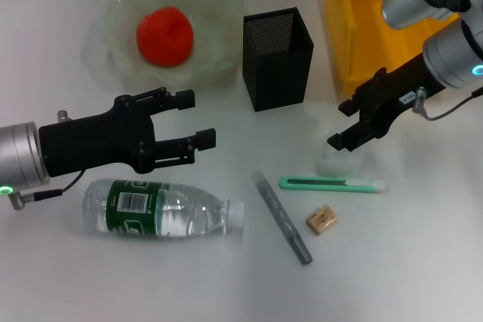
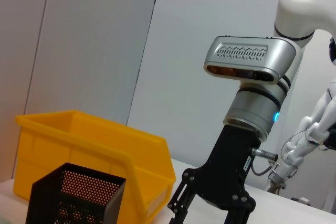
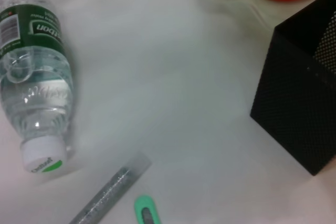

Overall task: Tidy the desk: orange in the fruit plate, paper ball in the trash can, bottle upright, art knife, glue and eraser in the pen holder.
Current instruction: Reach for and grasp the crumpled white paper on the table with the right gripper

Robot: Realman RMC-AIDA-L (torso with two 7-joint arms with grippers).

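The orange (image 1: 164, 35) lies in the glass fruit plate (image 1: 215, 5). The water bottle (image 1: 162, 209) lies on its side, cap to the right. My left gripper (image 1: 196, 118) is open just above and behind it. The grey glue stick (image 1: 281, 216), the green art knife (image 1: 332, 184) and the tan eraser (image 1: 321, 219) lie on the table in front of the black mesh pen holder (image 1: 278, 58). My right gripper (image 1: 341, 124) is open, over a faint whitish lump (image 1: 330, 159) that may be the paper ball. The right wrist view shows the bottle (image 3: 37, 93), glue (image 3: 107, 192) and knife (image 3: 144, 211).
A yellow bin (image 1: 362, 28) stands at the back right, behind my right arm. The left wrist view shows the bin (image 2: 94, 150), the pen holder (image 2: 73, 198) and the right arm's gripper (image 2: 210, 208).
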